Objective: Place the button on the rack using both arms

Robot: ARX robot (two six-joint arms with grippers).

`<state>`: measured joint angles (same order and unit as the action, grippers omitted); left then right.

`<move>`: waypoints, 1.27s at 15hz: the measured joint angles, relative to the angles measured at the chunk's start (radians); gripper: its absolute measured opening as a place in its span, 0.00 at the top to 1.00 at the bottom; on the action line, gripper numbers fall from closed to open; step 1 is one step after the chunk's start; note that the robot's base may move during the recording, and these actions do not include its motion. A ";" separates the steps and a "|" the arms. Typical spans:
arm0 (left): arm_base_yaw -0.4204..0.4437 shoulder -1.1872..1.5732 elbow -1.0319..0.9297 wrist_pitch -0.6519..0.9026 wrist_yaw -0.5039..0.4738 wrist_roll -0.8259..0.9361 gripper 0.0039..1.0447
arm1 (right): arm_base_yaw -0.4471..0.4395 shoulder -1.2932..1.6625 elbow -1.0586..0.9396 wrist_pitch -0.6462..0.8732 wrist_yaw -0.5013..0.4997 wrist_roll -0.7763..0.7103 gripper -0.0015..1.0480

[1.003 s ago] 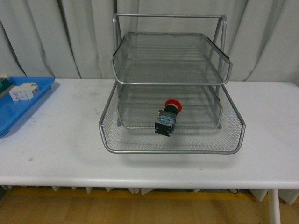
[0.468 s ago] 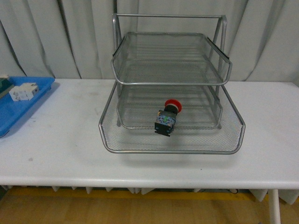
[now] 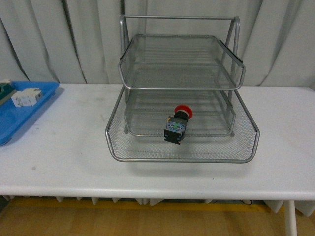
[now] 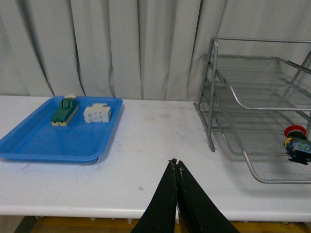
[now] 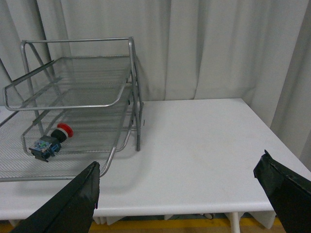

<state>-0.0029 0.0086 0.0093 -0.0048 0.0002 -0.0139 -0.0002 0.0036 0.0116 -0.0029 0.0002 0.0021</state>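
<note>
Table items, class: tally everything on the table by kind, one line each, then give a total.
Button: 1
Rack: 1
Blue tray: 1
Blocks: 2 (green-and-cream, white)
Total: 5

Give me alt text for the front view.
A red-capped button lies on its side in a lower tier of a silver mesh rack on a white table. A blue tray sits at the left edge.
</note>
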 joint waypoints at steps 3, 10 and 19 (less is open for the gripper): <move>0.000 0.000 0.000 0.001 0.000 0.000 0.71 | 0.000 0.000 0.000 -0.001 0.000 0.000 0.06; 0.000 0.000 0.000 0.001 0.000 0.003 0.06 | -0.049 0.497 0.111 0.426 -0.016 0.030 0.06; 0.000 0.000 0.000 0.001 0.000 0.003 0.06 | 0.335 1.650 0.895 0.251 0.007 0.208 0.37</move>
<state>-0.0029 0.0086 0.0093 -0.0036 -0.0002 -0.0113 0.3351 1.6539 0.9066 0.2481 0.0074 0.2096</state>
